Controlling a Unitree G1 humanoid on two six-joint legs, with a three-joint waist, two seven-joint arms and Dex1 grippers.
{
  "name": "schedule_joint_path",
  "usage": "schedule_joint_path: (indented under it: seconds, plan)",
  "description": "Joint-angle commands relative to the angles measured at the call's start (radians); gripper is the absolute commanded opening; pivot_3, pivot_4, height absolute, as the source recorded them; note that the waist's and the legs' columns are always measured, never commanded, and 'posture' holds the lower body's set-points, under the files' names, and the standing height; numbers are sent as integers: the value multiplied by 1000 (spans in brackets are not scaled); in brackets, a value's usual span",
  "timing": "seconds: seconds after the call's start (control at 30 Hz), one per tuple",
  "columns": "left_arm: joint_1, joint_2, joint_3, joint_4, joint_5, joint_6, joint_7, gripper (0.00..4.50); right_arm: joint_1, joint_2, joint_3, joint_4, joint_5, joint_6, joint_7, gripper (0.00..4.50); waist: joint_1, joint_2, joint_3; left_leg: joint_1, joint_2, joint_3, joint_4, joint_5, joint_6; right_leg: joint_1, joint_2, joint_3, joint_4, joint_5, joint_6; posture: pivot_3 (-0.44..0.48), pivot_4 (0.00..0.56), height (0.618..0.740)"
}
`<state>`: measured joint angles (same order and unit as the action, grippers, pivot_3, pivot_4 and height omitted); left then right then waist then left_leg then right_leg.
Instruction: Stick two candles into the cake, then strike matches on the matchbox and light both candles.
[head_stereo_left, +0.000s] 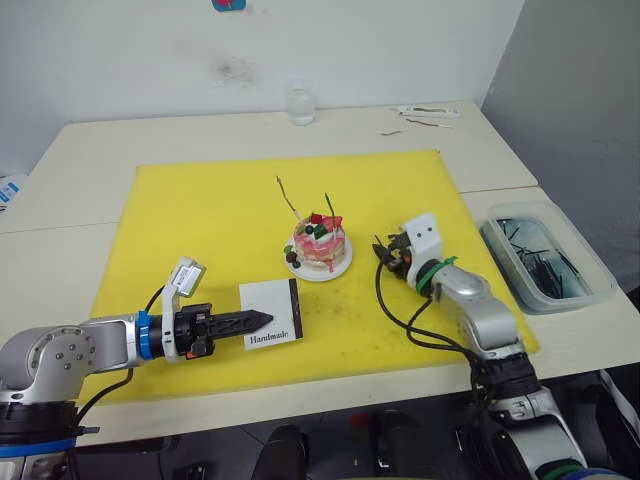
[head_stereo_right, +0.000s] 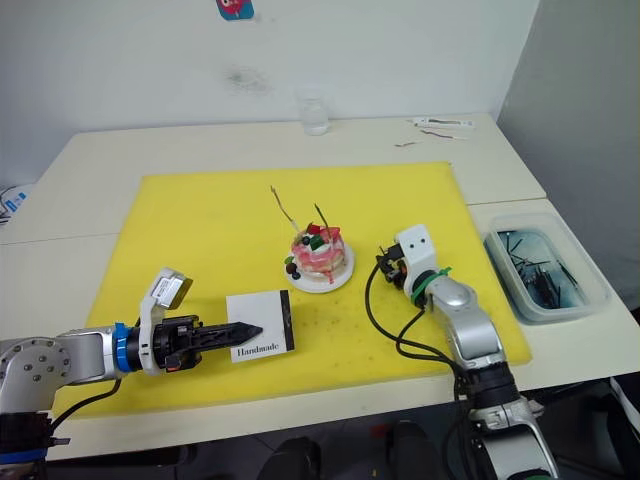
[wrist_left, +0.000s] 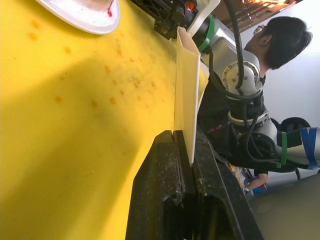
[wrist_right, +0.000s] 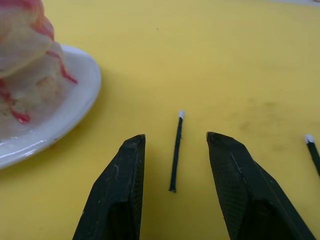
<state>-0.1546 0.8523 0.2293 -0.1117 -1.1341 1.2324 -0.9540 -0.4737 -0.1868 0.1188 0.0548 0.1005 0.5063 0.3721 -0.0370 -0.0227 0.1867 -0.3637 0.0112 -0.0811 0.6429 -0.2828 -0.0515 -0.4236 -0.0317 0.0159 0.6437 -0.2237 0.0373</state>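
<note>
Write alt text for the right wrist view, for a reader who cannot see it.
The right gripper is open low over the yellow mat, its two black fingers on either side of a short dark match with a white tip lying flat. The cake on its white plate sits close by, and a second match lies at the picture's edge.

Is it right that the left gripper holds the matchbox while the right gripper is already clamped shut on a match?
Not quite. The left gripper does hold the matchbox, but the right gripper is open, its fingers either side of a match lying on the mat, as the right wrist view shows.
</note>
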Motion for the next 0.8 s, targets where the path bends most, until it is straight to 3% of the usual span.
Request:
schedule_joint_path:
  seconds: [0.03,0.47,0.67,0.8]
  plan:
    - [-3,-8,20,-24,-3,-12,-7,0,-29,9,2,-5,-10,-7,-12,1992,0,0,0,0,0,0,0,0,0,0,0,0,0,0,0,0,150,740]
    - [4,-37,20,-36,15,-26,7,0,-40,57,-25,42,-10,31,-100,1992,0,0,0,0,0,0,0,0,0,0,0,0,0,0,0,0,150,740]
    - [6,-44,19,-30,26,-39,3,0,-26,52,-24,26,-11,42,-100,50,0,0,0,0,0,0,0,0,0,0,0,0,0,0,0,0,150,740]
    - [2,-44,19,-16,31,-38,-2,0,-12,41,-31,3,-1,47,-88,16,0,0,0,0,0,0,0,0,0,0,0,0,0,0,0,0,150,740]
